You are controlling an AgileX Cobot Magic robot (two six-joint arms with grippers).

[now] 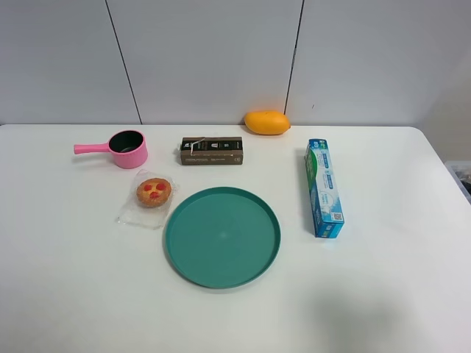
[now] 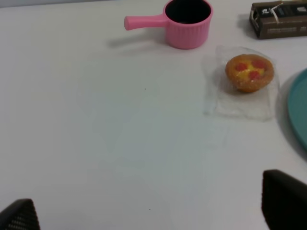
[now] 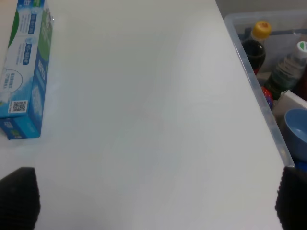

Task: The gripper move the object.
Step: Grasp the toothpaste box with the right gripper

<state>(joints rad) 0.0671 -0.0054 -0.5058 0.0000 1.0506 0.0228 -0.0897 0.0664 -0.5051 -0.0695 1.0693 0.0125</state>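
- Evidently nothing has started on the left. The left gripper (image 2: 151,211) hangs over bare table (image 1: 73,294) with its fingers wide apart and empty. The pink pot (image 1: 126,148) and the wrapped pastry (image 1: 154,192) lie well ahead of it.
- In the middle stand the brown box (image 1: 212,150), the green plate (image 1: 222,237) with nothing on it, and the mango (image 1: 267,122) at the back.
- Right of the plate and well apart from it, the object (image 1: 324,188) lies flat on the table, its length running back to front. Nothing touches it.
- The right gripper (image 3: 156,199) is spread apart and empty, near the carton's front end but clear of it. A clear bin (image 3: 249,57) holding bottles (image 3: 254,45) sits past the table edge.
- By my reading the whole move remains: reach, clamp, lift and carry. The task names no destination.
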